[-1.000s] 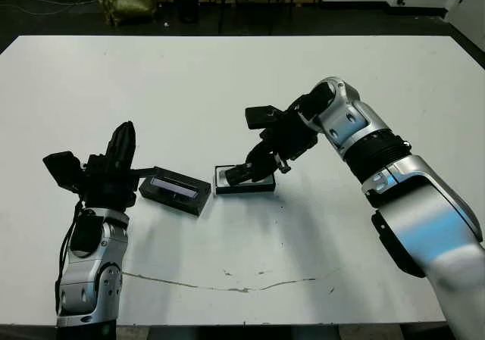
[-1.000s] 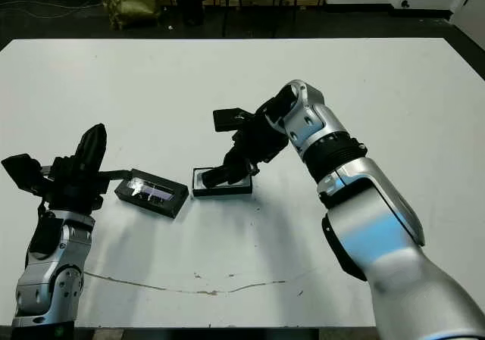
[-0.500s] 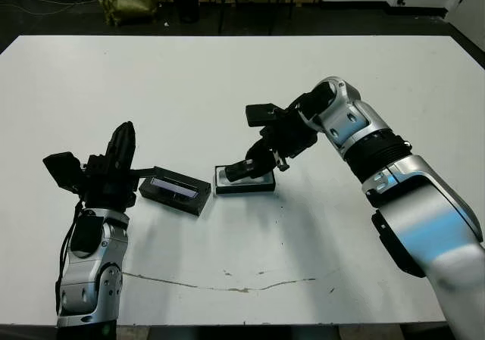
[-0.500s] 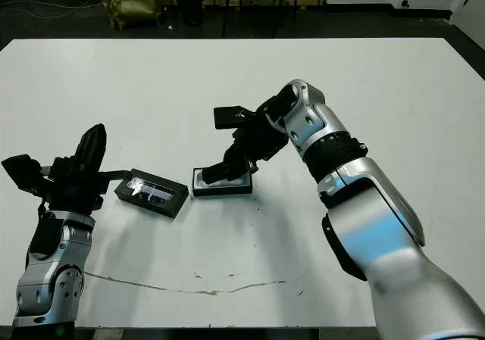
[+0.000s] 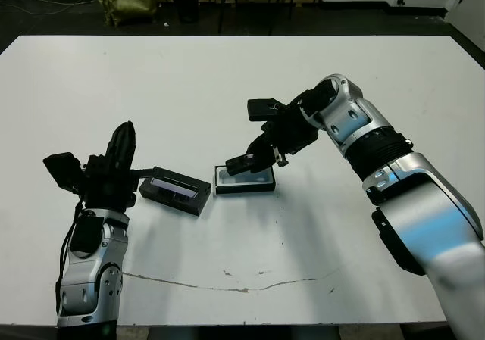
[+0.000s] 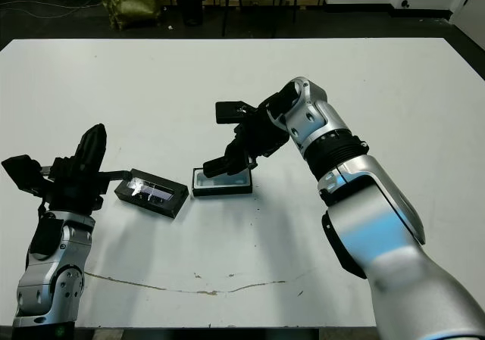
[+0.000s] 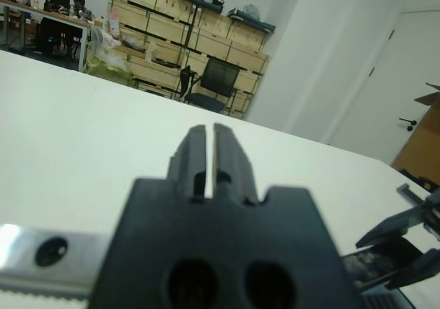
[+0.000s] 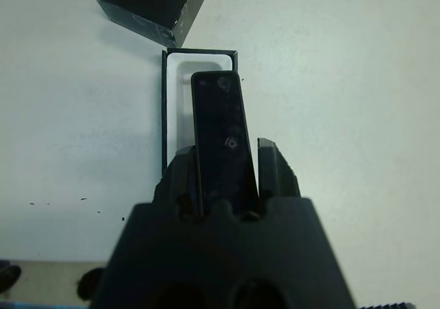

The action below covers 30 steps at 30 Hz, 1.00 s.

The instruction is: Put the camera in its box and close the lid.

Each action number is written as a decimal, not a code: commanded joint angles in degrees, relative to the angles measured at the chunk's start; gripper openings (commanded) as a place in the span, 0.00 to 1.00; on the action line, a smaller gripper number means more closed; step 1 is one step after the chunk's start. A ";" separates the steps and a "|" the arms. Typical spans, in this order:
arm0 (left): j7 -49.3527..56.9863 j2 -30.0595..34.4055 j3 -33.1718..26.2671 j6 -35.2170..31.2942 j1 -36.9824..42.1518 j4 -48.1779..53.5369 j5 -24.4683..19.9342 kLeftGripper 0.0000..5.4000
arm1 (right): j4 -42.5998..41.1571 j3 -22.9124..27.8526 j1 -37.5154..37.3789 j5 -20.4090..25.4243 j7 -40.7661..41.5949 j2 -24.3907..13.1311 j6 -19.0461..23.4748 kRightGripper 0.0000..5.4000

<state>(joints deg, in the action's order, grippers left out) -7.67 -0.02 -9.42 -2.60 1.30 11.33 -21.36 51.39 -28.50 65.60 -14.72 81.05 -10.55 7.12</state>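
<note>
A: Left to right, taking the box as reference. Left gripper (image 5: 121,147)?

B: Raised well left of the box, pointing forward across the table, empty. In its wrist view the two fingers (image 7: 206,159) stand together with only a slit between. Nothing held.

A: Then the lid (image 5: 175,189)?

B: Flat on the table (image 5: 227,90), just left of the box, glossy strip up, set at a slight angle. Untouched, and apart from the box by a narrow gap.

A: The box (image 5: 244,181) itself?

B: Open, white lining showing, long side roughly across the table.

A: And the camera (image 8: 223,142)?

B: Clamped between the fingers of the right gripper (image 5: 254,158), hanging above the box and tilted, its free end lower. It is not seated. In the right wrist view its length runs close to the white recess but sits a little toward one long wall.

A: How to do the placing well?

B: My judgement: centre the bar over the recess, level it so both ends enter together, lower until it rests on the lining, then release. Dropping it tilted risks an end catching the wall and nudging the light box toward the lid.
</note>
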 commanded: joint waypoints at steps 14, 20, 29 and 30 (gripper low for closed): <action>0.87 -0.05 0.28 -1.06 -1.14 -0.05 0.76 0.00 | -1.04 -1.09 -0.73 -1.16 0.07 0.14 -0.43 0.13; 0.29 0.21 0.16 -0.57 -1.08 -0.55 0.76 0.00 | -0.32 -0.68 -0.37 -0.73 0.32 0.41 0.65 0.13; 0.10 0.05 0.11 -0.72 -1.11 -0.46 0.40 0.00 | -0.41 -0.30 -0.29 -0.48 -0.15 0.60 0.31 0.13; 0.13 0.08 0.09 -0.71 -1.11 -0.50 0.48 0.00 | -0.47 -0.25 -0.25 -0.44 -0.15 0.61 0.65 0.13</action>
<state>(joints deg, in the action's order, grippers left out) -7.59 -0.06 -9.25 -3.02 1.07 11.60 -21.07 50.77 -28.95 65.55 -15.28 81.25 -10.06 7.66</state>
